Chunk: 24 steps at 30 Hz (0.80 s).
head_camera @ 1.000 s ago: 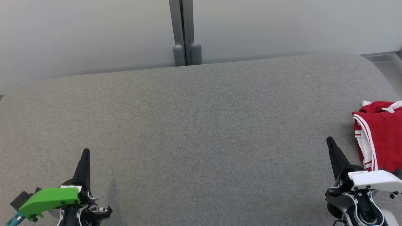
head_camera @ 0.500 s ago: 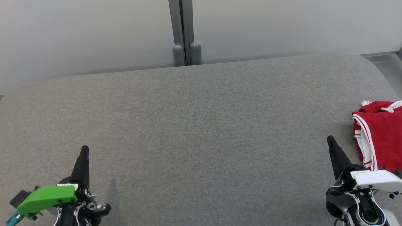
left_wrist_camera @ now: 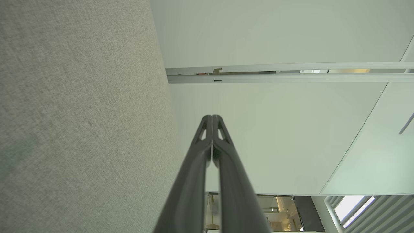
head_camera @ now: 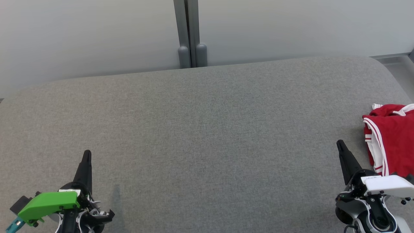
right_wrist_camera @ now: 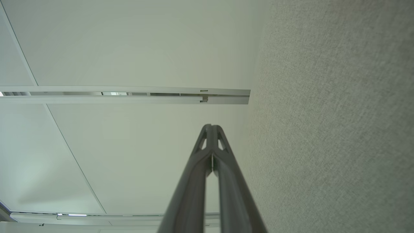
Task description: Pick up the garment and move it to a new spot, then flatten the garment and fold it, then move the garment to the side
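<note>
Red-and-white garment (head_camera: 393,142) lies at desk (head_camera: 207,129) right edge, partly cut off, seemingly folded. Fingers of left gripper (head_camera: 86,158) and right gripper (head_camera: 340,146) pressed together, empty; right one just beside garment.

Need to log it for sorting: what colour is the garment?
The garment is red with white striped trim, best seen in the head view.

left claw (head_camera: 86,153) barely moved
</note>
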### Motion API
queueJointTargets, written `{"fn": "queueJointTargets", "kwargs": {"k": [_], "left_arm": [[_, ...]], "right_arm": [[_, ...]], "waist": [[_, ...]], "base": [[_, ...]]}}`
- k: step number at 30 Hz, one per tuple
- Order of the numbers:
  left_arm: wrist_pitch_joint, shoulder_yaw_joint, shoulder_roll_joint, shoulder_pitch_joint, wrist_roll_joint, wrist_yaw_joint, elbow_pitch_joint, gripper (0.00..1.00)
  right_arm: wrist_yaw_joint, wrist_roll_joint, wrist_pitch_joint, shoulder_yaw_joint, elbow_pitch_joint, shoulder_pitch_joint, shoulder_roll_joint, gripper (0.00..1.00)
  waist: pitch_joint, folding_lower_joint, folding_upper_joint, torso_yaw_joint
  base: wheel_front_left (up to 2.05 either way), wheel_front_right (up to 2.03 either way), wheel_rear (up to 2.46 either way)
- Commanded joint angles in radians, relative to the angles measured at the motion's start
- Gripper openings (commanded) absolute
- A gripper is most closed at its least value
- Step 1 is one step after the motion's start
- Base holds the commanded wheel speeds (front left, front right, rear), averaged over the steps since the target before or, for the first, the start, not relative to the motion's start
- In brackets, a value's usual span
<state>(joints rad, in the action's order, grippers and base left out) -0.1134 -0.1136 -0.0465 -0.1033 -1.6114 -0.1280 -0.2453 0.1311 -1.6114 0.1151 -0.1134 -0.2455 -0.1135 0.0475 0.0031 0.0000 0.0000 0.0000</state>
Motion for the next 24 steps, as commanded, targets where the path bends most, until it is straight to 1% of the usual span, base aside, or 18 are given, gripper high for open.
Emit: {"fn": "queueJointTargets", "kwargs": {"k": [1, 24], "left_arm": [[-0.004, -0.002, -0.007, -0.011, -0.003, -0.006, 0.001, 0.00], [-0.004, -0.002, -0.007, -0.011, -0.003, -0.006, 0.002, 0.00]], "right_arm": [[-0.001, -0.003, 0.002, -0.002, 0.004, 0.010, 0.005, 0.00], [-0.001, -0.003, 0.002, -0.002, 0.004, 0.010, 0.005, 0.00]], "waist": [[0.000, 0.0000, 0.0000, 0.000], [0.000, 0.0000, 0.0000, 0.000]], "base": [[0.00, 0.00, 0.00], [0.00, 0.00, 0.00]]}}
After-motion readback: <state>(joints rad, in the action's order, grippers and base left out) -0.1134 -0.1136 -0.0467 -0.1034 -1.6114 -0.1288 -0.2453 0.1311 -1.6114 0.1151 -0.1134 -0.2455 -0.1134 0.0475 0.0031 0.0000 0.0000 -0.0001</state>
